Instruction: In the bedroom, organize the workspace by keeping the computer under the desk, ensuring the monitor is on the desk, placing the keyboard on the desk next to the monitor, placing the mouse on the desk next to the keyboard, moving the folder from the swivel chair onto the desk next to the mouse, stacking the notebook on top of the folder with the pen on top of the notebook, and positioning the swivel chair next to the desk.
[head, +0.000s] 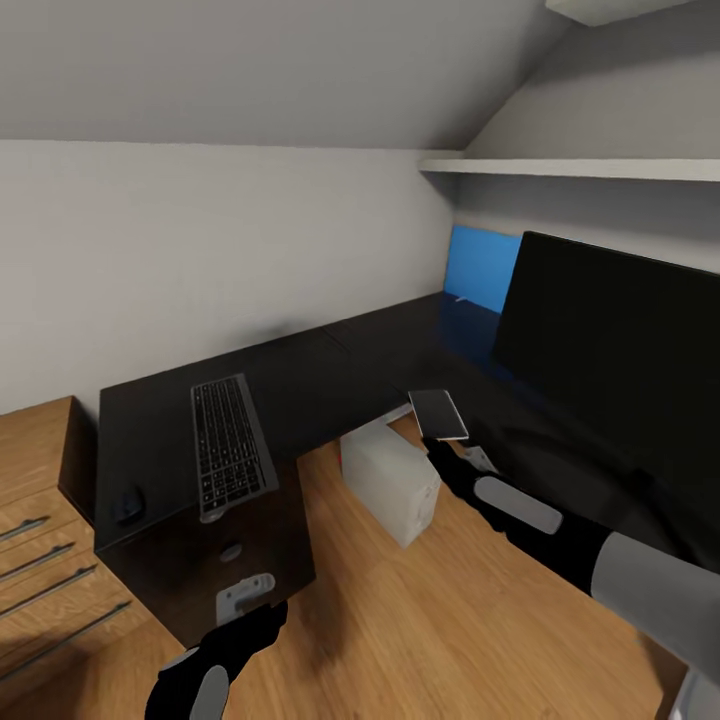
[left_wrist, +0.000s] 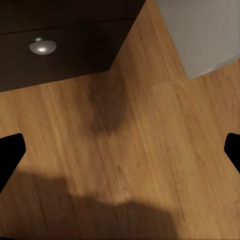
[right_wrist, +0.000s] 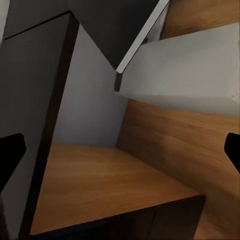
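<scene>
The black desk (head: 330, 375) bears the keyboard (head: 232, 445), with the mouse (head: 128, 503) beside it, and the monitor (head: 610, 350) at the right. The light grey computer (head: 392, 482) stands on the floor under the desk and also shows in the right wrist view (right_wrist: 185, 65). The grey notebook (head: 438, 413) sits at the desk's inner corner edge, just past my right gripper (head: 437, 447), whose fingers (right_wrist: 10, 155) stand wide apart, open. My left gripper (head: 245, 620) hangs open over the floor by a desk drawer knob (left_wrist: 42, 46). The folder, pen and swivel chair are out of view.
A light wooden dresser (head: 40, 520) stands left of the desk. A white shelf (head: 580, 168) runs above the monitor under a sloped ceiling. The desk's blue back panel (head: 483, 265) stands at the far corner. Wood floor (head: 400, 620) lies open between my arms.
</scene>
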